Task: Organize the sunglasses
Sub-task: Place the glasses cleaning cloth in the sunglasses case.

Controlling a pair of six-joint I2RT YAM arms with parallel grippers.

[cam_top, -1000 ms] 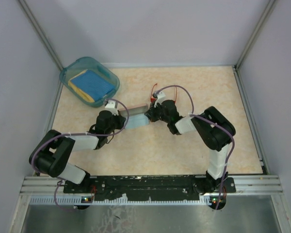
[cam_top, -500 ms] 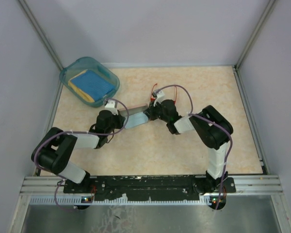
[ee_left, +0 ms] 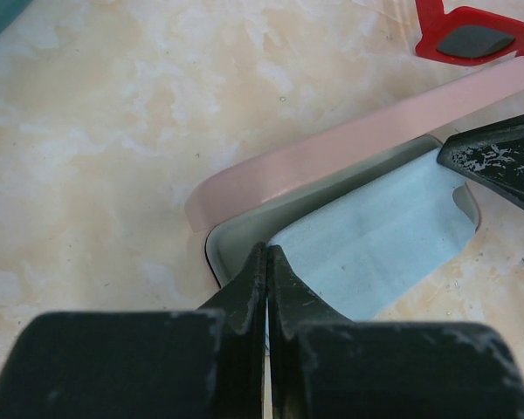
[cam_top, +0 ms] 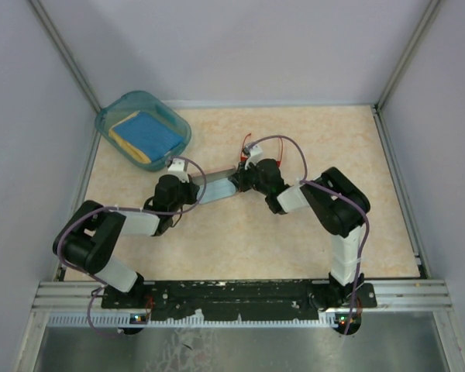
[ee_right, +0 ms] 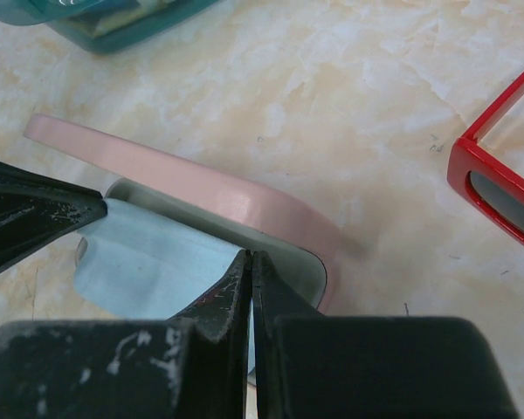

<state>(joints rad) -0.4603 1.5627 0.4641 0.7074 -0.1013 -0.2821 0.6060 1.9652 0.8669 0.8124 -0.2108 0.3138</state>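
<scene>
Sunglasses point(ee_left: 472, 39): on the counter point(ee_left: 113, 131), upper right of the left wrist view, just beyond the pink case point(ee_left: 332, 157) and not in it.
Left hand point(ee_left: 266, 271): fingers pressed together at one end of the blue cloth point(ee_left: 375, 236); cannot tell if it is pinched.
Right hand point(ee_right: 249, 271): likewise closed, at the cloth's other end.
Bearing: Sunglasses sit at the right edge of the right wrist view, frame slanting off-picture. The right arm is nearer.

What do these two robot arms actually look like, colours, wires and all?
The left arm and right arm are each built of chunky, rounded black joints joined by white tube-like links. A thin lilac cable loops loosely along each one. The left gripper and right gripper each end in two black wedge-shaped fingers that taper to thin tips, their surfaces scuffed with pale scratches.
</scene>
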